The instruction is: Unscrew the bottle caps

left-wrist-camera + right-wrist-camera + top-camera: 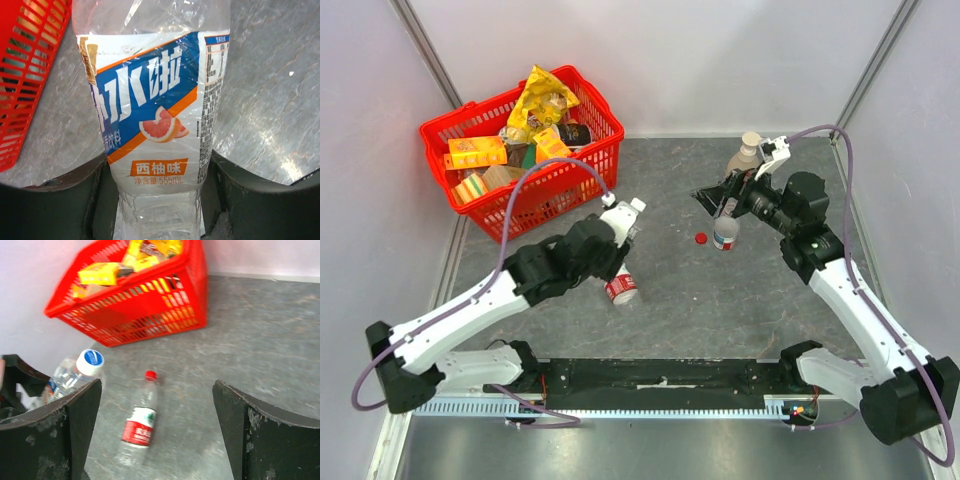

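Observation:
My left gripper (pixel 610 238) is shut on a clear bottle with a blue and white label (pixel 155 100), held off the table with its white cap (pixel 636 206) pointing away. That cap also shows in the right wrist view (pixel 90 361). A second bottle with a red label (pixel 622 290) lies on the table below it, its red cap (pixel 150 375) on. A third bottle (pixel 726 236) stands upright with a loose red cap (pixel 701 238) on the table beside it. My right gripper (pixel 722 205) is open and empty just above that bottle.
A red basket (pixel 575 175) full of packets stands at the back left and shows in the right wrist view (pixel 150 315). A beige pump soap bottle (pixel 745 155) stands behind the right gripper. Walls close in the table at the back and sides.

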You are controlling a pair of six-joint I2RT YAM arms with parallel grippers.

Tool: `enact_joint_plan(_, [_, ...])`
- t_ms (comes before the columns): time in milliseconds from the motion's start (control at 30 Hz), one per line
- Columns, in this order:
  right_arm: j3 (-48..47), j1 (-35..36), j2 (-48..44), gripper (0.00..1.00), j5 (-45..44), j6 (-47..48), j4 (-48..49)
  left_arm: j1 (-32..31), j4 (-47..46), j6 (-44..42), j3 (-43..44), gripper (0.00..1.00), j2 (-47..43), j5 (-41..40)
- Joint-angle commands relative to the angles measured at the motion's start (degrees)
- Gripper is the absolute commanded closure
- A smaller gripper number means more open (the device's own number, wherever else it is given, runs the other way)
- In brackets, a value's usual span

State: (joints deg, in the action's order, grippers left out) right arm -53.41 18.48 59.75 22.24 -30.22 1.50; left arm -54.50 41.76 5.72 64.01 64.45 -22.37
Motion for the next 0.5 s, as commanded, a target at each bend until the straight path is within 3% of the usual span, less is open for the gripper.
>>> enact_joint_plan(0, [0.4, 0.5, 2.3, 0.02, 11.1, -8.7, 14.6, -0.2, -2.4, -3.3, -5.2, 0.52, -7.7, 0.0])
enact_joint_plan(367, [-2.1, 12.8, 13.8, 0.02, 16.1, -15.8, 27.2, -0.2, -6.3, -3.0, -13.3, 0.56, -15.8, 3.9])
enact_joint_plan(467, [-2.3, 14.0, 16.6, 0.09, 18.3, -19.3, 31.3, -0.2, -6.8, -4.5, -14.5, 0.56, -17.7, 4.2])
